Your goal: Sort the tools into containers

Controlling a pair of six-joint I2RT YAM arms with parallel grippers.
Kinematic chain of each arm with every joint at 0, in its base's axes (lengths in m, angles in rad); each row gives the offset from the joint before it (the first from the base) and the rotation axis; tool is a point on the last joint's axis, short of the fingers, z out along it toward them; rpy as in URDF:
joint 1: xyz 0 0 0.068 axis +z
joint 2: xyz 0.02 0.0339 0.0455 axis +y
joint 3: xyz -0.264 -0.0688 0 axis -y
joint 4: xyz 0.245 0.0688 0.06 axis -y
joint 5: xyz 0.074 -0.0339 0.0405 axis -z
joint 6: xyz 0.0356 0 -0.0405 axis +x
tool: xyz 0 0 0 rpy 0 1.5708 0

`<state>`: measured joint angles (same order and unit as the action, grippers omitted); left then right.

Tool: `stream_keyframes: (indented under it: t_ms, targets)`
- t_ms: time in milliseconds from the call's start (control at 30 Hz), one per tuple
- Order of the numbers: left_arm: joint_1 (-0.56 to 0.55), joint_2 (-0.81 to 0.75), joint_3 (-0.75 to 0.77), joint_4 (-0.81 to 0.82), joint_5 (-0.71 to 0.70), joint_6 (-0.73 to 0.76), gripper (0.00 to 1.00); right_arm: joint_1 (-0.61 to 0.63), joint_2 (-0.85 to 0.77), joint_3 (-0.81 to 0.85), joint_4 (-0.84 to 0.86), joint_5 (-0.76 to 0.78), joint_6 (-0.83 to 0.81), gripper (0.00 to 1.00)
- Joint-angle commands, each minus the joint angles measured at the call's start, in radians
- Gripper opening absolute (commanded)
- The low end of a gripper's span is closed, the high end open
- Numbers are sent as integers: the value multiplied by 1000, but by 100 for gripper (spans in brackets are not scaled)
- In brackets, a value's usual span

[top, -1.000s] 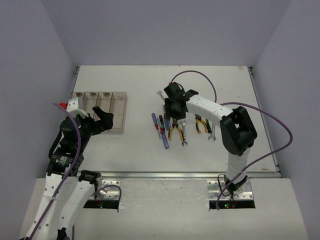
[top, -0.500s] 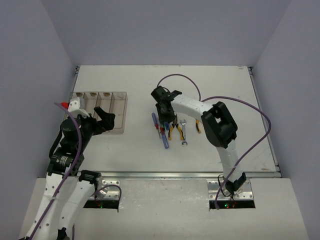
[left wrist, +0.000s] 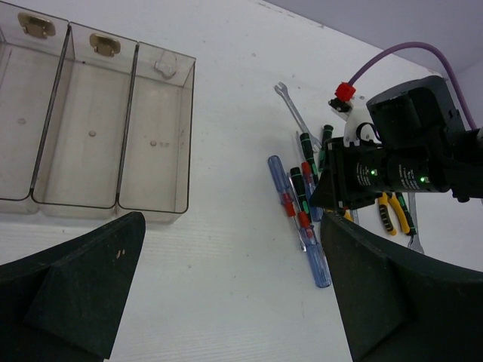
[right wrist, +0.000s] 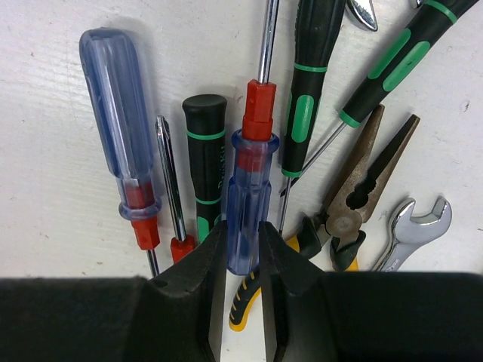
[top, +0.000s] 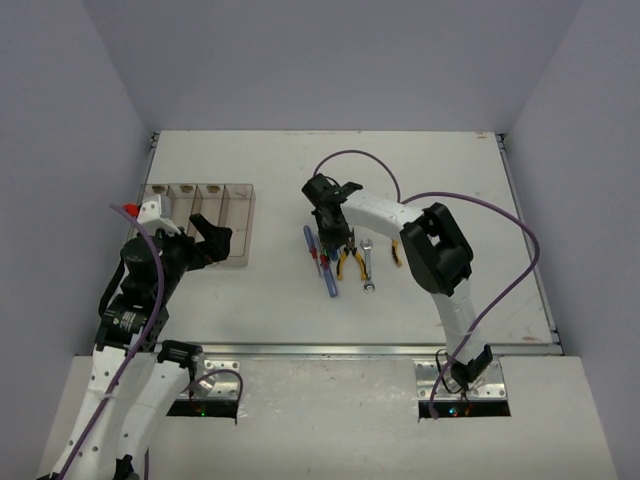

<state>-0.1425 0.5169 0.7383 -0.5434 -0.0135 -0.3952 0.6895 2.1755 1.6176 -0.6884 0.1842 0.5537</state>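
Top view: the tools (top: 340,255) lie grouped at the middle of the table (top: 280,170). The containers (top: 205,200) stand well to their left, and no tool shows in them. The left claw (top: 210,238) hovers near the containers.

Left wrist view: the left claw (left wrist: 232,226) is spread wide and holds nothing.

Right wrist view: the right claw (right wrist: 243,234) stands narrow, its jaws pressed on both sides of the blue screwdriver (right wrist: 247,181), which lies on the table among its neighbours.

Step in hand: the grasp for a pick. The next move calls for a straight lift clear of the adjacent handles, then a carry left to a container.
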Motion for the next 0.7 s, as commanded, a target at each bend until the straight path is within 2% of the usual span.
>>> stream_keyframes:
  t_ms: [0, 67, 233, 267, 533, 667]
  targets:
    - [-5, 2, -2, 48, 9, 12, 100, -1, 40, 8, 6, 20, 15, 22]
    - [-3, 3, -2, 48, 9, 12, 100, -2, 43, 10, 6, 26, 15, 23]
    - [-3, 5, -2, 49, 9, 13, 100, -2, 47, 7, 3, 44, 15, 36]
    - [-3, 4, -2, 49, 9, 13, 100, -2, 49, 5, 4, 45, 16, 36]
    - [-3, 10, -2, 49, 9, 13, 100, -1, 22, -5, 5, 50, 21, 13]
    - [-3, 49, 8, 56, 65, 12, 100, 4, -71, -22, -2, 62, 18, 6]
